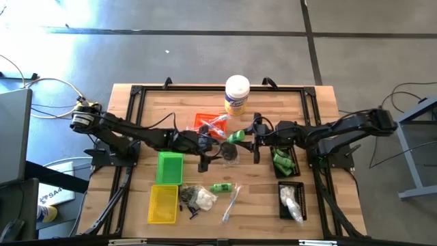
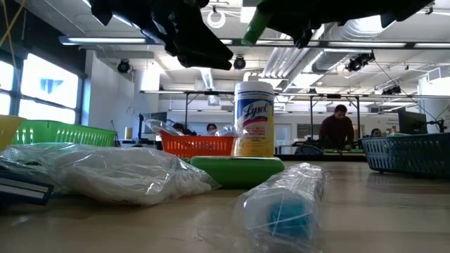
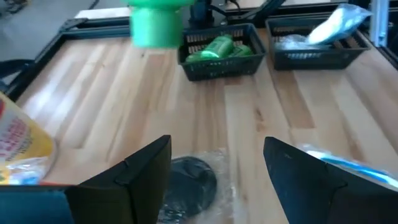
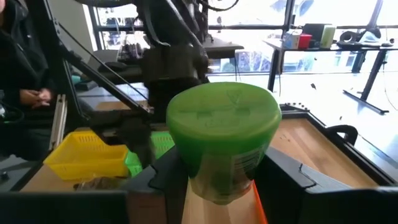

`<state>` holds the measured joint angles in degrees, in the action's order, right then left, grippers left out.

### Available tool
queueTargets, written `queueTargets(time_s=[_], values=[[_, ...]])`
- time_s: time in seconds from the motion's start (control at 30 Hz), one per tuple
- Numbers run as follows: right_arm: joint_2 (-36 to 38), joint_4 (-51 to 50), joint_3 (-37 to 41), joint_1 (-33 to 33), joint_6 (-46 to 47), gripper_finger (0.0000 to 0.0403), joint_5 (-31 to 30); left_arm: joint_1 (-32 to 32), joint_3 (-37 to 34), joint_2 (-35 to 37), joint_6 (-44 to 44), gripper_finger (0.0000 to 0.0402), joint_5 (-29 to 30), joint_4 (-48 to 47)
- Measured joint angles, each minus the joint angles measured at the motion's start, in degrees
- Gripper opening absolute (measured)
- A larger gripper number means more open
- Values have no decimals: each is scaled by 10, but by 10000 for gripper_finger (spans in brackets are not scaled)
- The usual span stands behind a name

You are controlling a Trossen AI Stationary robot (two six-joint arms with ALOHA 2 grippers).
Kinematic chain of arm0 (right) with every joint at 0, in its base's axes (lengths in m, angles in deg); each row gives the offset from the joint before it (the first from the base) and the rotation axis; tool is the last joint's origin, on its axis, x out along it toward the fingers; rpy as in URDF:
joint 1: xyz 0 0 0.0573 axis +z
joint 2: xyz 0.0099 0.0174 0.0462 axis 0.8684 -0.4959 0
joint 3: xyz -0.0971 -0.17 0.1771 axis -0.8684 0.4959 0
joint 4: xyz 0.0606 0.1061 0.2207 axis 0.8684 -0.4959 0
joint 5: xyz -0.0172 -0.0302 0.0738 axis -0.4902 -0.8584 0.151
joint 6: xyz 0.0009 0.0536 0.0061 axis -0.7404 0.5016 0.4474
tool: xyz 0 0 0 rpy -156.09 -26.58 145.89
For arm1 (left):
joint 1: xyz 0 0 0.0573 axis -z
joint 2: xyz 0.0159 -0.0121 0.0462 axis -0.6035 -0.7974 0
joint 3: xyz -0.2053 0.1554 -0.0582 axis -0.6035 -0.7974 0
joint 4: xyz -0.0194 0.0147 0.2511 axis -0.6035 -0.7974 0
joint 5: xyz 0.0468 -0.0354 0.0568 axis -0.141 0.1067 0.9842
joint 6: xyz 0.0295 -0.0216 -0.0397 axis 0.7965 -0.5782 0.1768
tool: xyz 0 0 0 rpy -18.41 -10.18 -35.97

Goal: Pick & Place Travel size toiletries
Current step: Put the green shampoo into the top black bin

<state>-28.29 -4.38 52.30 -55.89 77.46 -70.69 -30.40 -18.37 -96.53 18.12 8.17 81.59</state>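
I have the right gripper (image 4: 214,180) clamped on a green bottle (image 4: 222,140), carried above mid-tabletop (image 1: 321,205), cap toward the left arm, its long axis running roughly nine-to-three in the high view. The black tray (image 1: 284,161) already holding green bottles sits at about four o'clock from the jaws, just beside the right arm, so I judge the next move a short swing that way. My left gripper (image 3: 217,177) hangs with jaws wide over a dark round wrapped piece (image 3: 189,180) on the tabletop, holding nothing.
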Motion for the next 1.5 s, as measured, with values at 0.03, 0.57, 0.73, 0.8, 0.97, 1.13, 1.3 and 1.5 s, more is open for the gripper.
queueTargets(time_s=[0.03, 0.57, 0.73, 0.8, 0.97, 1.13, 1.3, 1.5], values=[[3, -2, 0, 0, 0, 147, 0, 0, 0, 0, 5, 248, 1, 0], [24, -53, 0, 0, 18, 146, -12, 12, -132, 48, 14, 248, -9, 83], [48, -110, 0, 0, 31, 147, -39, 16, -233, 122, 18, 248, -12, 179], [62, -134, 0, 0, 44, 147, -43, 17, -274, 156, 18, 248, -14, 202], [101, -208, 0, 0, 90, 148, -45, 16, -350, 227, 13, 248, -13, 246], [141, -296, 0, 0, 165, 148, -44, 16, -383, 278, 13, 248, -14, 250], [187, -416, 0, 0, 279, 148, -38, 16, -389, 294, 30, 248, -14, 239], [229, -563, 0, 0, 414, 148, 2, 16, -389, 294, 61, 248, -11, 237]])
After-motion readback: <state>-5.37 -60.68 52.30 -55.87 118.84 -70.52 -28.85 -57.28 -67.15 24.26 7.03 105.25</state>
